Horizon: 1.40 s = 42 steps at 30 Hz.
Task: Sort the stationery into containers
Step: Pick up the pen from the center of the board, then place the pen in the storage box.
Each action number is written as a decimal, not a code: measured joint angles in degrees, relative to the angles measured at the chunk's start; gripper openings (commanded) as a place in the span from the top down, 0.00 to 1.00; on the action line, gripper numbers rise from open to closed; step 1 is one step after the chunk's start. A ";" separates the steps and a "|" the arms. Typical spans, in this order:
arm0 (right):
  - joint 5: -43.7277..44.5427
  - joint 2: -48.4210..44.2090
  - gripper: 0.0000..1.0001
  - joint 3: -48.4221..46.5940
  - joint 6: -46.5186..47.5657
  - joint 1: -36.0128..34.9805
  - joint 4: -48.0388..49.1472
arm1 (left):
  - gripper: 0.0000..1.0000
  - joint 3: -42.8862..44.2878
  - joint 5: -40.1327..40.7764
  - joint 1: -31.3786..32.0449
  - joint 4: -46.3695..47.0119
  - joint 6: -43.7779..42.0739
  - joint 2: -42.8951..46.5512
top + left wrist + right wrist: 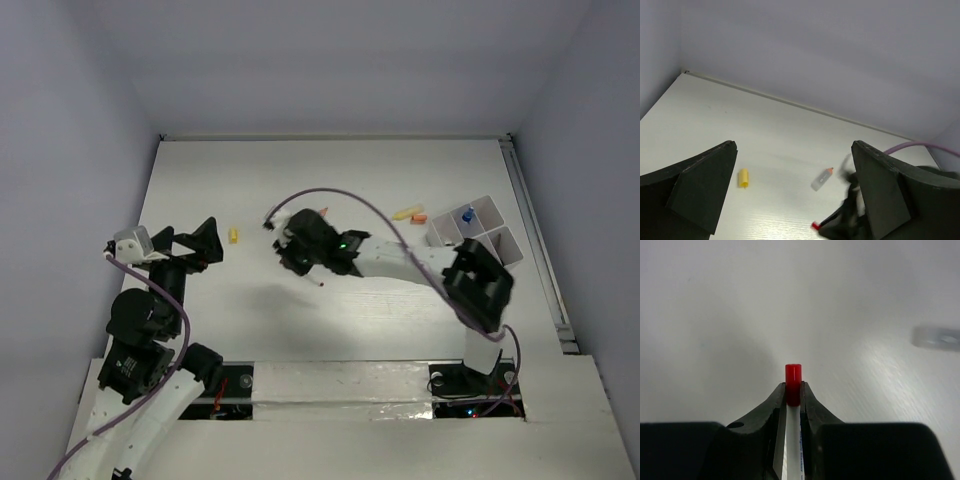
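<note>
My right gripper [311, 272] is shut on a white pen with a red cap [793, 377] and holds it above the middle of the table; the red end pokes out past the fingertips [321, 285]. It also shows in the left wrist view [815, 226]. A white orange-capped tube [822, 179] lies just beyond it, blurred in the right wrist view [937, 337]. A small yellow piece [234, 236] lies between the two grippers [743, 177]. My left gripper [205, 243] is open and empty, left of the yellow piece. The containers [487, 232] stand at the right.
A yellow piece [403, 213] and an orange piece [421, 218] lie just left of the containers. A small blue item [467, 215] sits in one compartment. Grey walls enclose the table on three sides. A purple cable [350, 203] arcs over the right arm.
</note>
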<state>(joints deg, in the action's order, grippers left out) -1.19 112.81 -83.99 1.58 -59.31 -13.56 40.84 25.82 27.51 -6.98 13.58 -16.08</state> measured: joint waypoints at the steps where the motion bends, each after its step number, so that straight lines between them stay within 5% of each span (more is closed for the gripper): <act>1: 0.46 -4.44 1.00 4.87 -1.60 1.66 3.37 | 0.01 0.00 -0.22 0.00 0.02 0.04 0.15; 10: 10.05 -41.66 1.00 40.11 -13.99 25.00 29.75 | 0.05 0.02 -11.63 -0.04 2.12 0.87 -3.65; 16: 14.40 -53.83 1.00 43.36 -15.98 27.34 29.90 | 0.12 -1.60 -34.71 1.66 13.03 9.99 -22.12; 20: 16.48 -61.72 1.00 44.81 -16.48 27.63 28.92 | 0.11 -3.48 -37.38 14.95 20.13 14.80 -34.36; 26: 14.60 -65.90 1.00 46.05 -18.32 27.82 26.36 | 0.11 0.15 -37.31 28.37 30.12 15.08 -50.47; 37: 7.39 -67.52 1.00 48.28 -21.40 27.82 24.26 | 0.13 5.92 -37.35 29.77 46.21 15.13 -65.02; 42: 4.09 -67.25 1.00 48.59 -22.73 27.82 24.37 | 0.25 8.68 -37.33 29.77 49.51 15.08 -69.33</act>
<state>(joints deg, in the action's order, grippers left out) 2.90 45.56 -35.40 -21.15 -31.48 10.81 49.52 -11.51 57.28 42.52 28.67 -85.41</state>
